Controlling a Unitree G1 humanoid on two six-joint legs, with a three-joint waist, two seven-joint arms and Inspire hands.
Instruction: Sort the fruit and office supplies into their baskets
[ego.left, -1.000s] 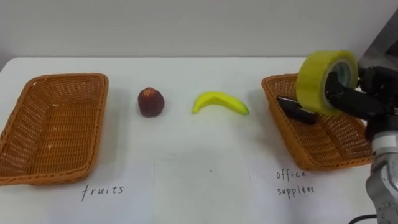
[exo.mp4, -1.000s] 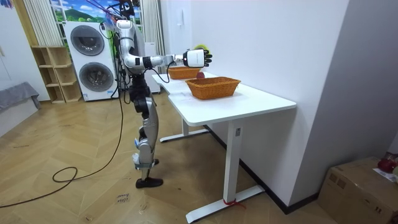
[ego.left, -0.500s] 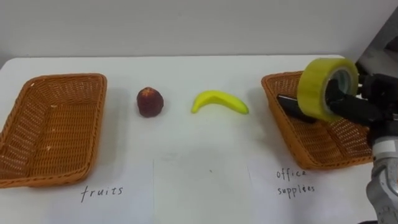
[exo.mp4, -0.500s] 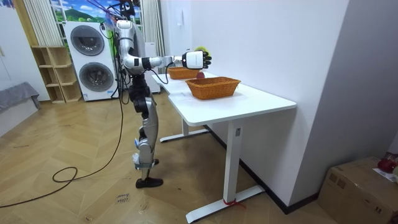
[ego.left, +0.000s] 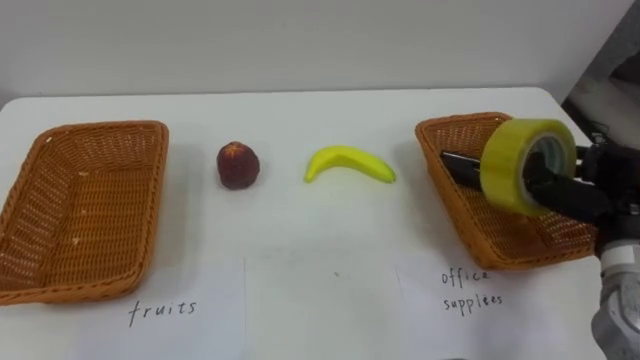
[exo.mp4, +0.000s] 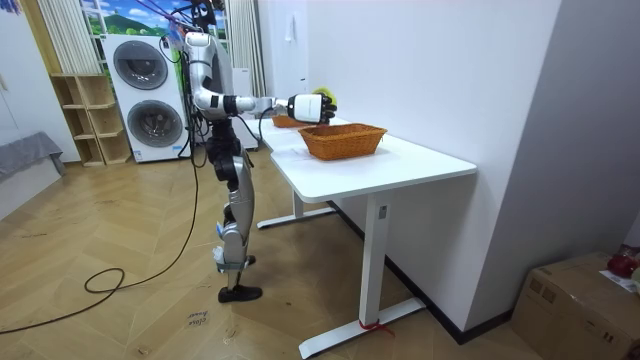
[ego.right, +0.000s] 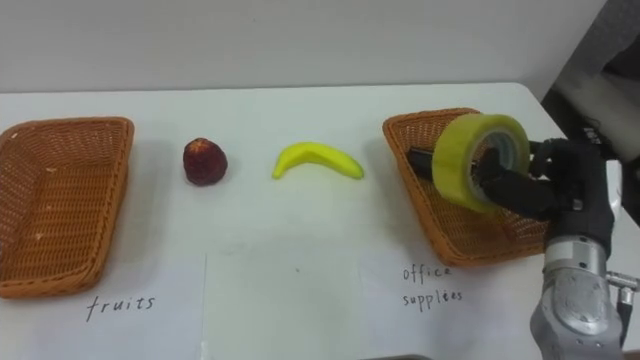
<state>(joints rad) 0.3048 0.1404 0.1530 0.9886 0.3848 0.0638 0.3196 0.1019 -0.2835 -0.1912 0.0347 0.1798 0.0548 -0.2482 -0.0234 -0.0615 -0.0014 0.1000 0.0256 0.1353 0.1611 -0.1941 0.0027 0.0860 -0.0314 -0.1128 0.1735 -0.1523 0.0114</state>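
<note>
over right basket with dark object, tape in robot hand

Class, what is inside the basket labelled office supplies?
A dark object lies in the office supplies basket. The yellow tape roll in the right hand covers its other end.

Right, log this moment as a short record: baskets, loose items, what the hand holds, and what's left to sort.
left basket: left end of the table, no fruit in it yet
right basket: right end, a dark object inside
red fruit: on the table, between the baskets
banana: on the table, right of the red fruit
yellow tape roll: held over the right basket
right hand: fingers curled through the roll
left to sort: tape roll, red fruit, banana
</note>
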